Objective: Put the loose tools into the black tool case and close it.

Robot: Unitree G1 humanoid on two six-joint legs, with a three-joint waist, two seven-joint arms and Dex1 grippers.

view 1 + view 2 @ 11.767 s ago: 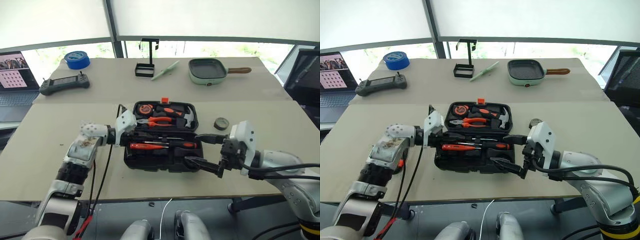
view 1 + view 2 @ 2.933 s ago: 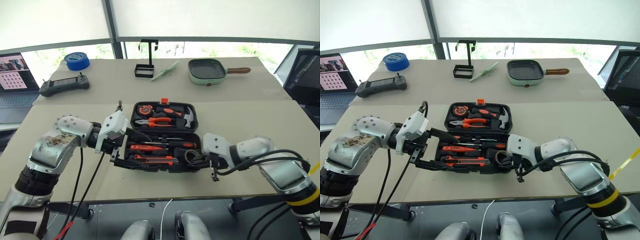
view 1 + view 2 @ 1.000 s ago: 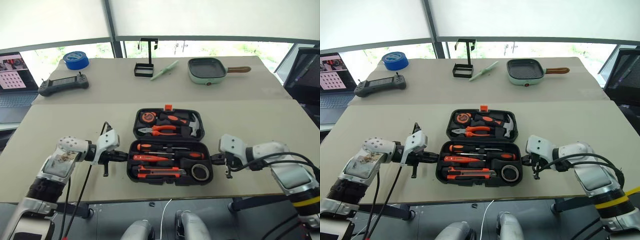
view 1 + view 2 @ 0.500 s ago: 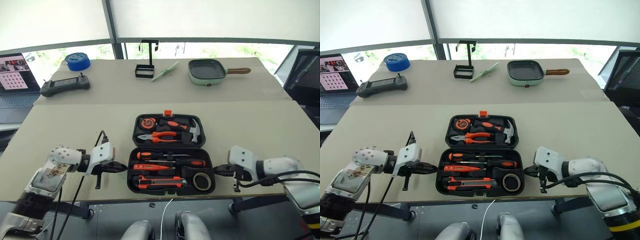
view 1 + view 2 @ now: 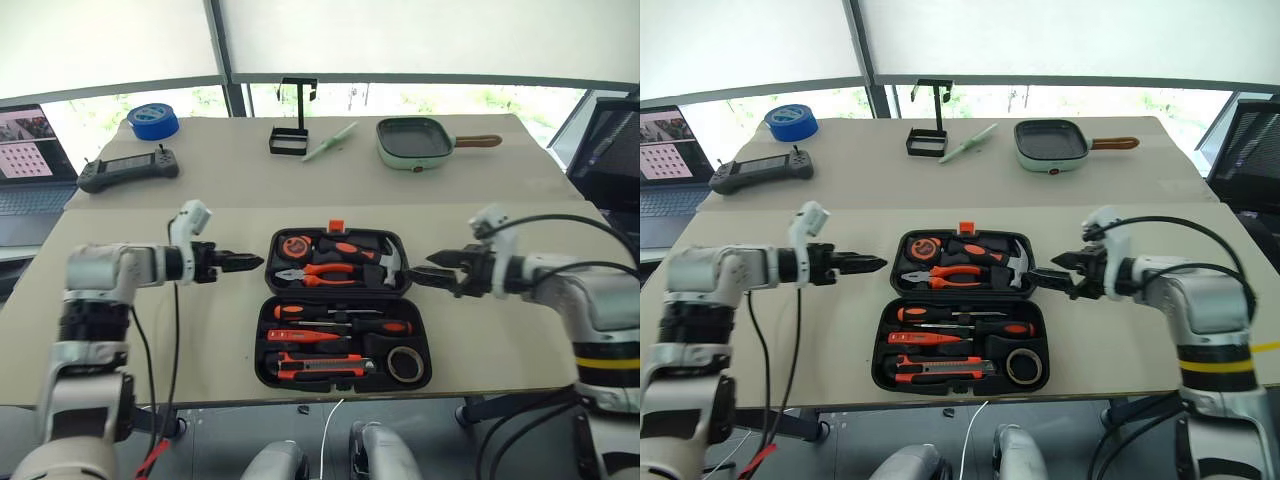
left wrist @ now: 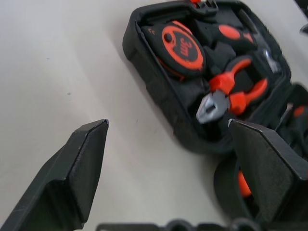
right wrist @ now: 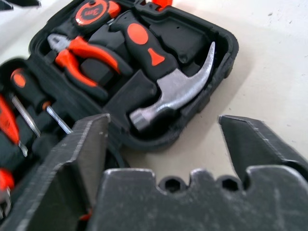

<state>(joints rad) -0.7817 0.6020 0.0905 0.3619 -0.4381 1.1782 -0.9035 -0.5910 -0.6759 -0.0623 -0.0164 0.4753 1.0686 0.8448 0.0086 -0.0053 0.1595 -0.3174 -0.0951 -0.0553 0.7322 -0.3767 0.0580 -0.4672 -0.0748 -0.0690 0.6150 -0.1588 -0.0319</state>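
Black tool case [image 5: 340, 305] lies open, tools seated; your left gripper [image 5: 250, 263] at nine o'clock and right gripper [image 5: 420, 274] at three flank the lid, both claws wide and empty, ready to fold it shut.

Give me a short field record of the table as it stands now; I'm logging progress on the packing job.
case: flat black plastic tool case, open on the table
near half: screwdrivers, orange-black utility knife, small dark tape roll, all in recesses
far half: steel claw hammer, orange-handled pliers, round tape measure
left end effector: open, left of the far half, holding nothing
right end effector: open, right of the far half, holding nothing
still to do: close the case
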